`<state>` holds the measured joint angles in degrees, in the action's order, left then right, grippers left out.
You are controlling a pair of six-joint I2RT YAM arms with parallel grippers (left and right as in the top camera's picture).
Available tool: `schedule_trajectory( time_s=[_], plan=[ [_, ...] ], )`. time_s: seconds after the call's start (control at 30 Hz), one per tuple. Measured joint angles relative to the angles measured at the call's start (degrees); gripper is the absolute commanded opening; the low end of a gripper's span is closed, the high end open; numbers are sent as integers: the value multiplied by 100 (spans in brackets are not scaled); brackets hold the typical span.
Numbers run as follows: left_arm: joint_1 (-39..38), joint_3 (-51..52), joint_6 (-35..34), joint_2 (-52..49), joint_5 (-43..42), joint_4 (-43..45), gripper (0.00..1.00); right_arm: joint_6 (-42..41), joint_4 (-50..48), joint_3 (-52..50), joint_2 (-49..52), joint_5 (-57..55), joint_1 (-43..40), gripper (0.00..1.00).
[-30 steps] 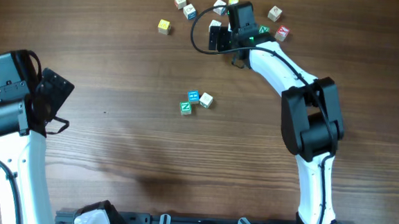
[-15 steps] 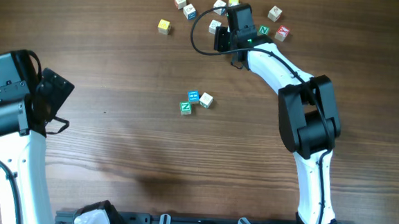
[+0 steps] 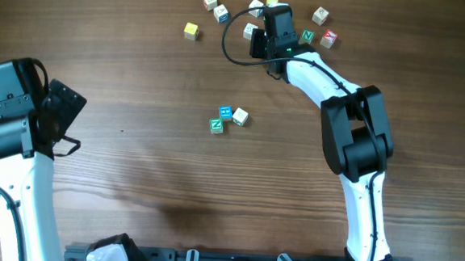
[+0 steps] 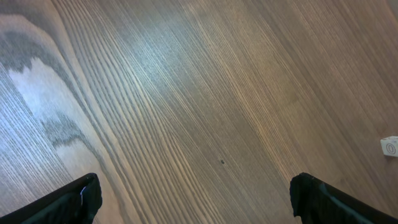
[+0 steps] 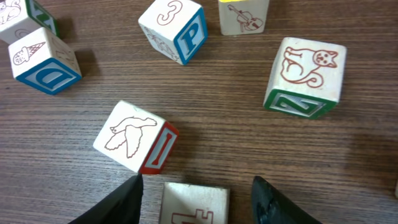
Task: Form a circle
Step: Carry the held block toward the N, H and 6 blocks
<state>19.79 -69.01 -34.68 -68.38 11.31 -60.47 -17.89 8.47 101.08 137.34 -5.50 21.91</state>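
The right gripper (image 5: 197, 182) stands low among the loose cubes at the far side of the table (image 3: 132, 181). Its jaws are about half wide, one on each side of a white-topped cube with a red mark (image 5: 194, 202), and on both sides I see a thin strip of wood, so I judge it is not gripped yet. The bird cube (image 5: 134, 137) lies just beside the left finger, so this finger could push it or catch its corner, and then the chosen cube may twist or slip out. The circle (image 3: 229, 118) is in the middle of the table, well apart from here, and it is only three cubes touching: blue, green and cream. A cube held crookedly could knock these out of place when it comes down beside them. The left gripper (image 4: 194, 186) hovers wide and empty over bare wood at the left, so it cannot steady anything
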Motion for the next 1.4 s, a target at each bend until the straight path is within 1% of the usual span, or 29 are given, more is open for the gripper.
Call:
schedule_trajectory(
  time_s=[0.1,0.17,0.23,0.53,0.67,0.73,0.87,0.97,1.13,1.27,1.3,1.33,1.4],
  plan=[
    [0,0,0,0,0,0,100,0,-4,0,0,-81,0,48],
    [0,0,0,0,0,0,100,-2,-4,0,2,-101,0,41],
    [0,0,0,0,0,-2,100,-13,-9,0,4,-101,0,38],
    [0,0,0,0,0,0,100,-22,138,0,4,-105,0,35],
    [0,0,0,0,0,0,100,-22,466,0,-131,-105,0,31],
    [0,0,0,0,0,-2,100,-22,787,0,-431,-118,0,31],
    [0,0,0,0,0,4,100,-22,1333,11,-1561,-120,0,31],
    [0,0,0,-2,0,0,100,-24,1873,33,-2194,-122,0,29],
    [0,0,0,0,2,2,100,-22,3038,33,-3359,-120,0,29],
    [0,0,0,0,0,0,100,-162,4218,37,-4841,-118,0,29],
    [0,0,0,-2,2,-2,100,-190,4382,48,-5084,-122,0,29],
    [0,0,0,0,2,0,100,-306,4966,109,-5534,-90,0,30],
    [0,0,0,-2,2,2,100,-411,5488,166,-5796,22,0,29]
  ],
)
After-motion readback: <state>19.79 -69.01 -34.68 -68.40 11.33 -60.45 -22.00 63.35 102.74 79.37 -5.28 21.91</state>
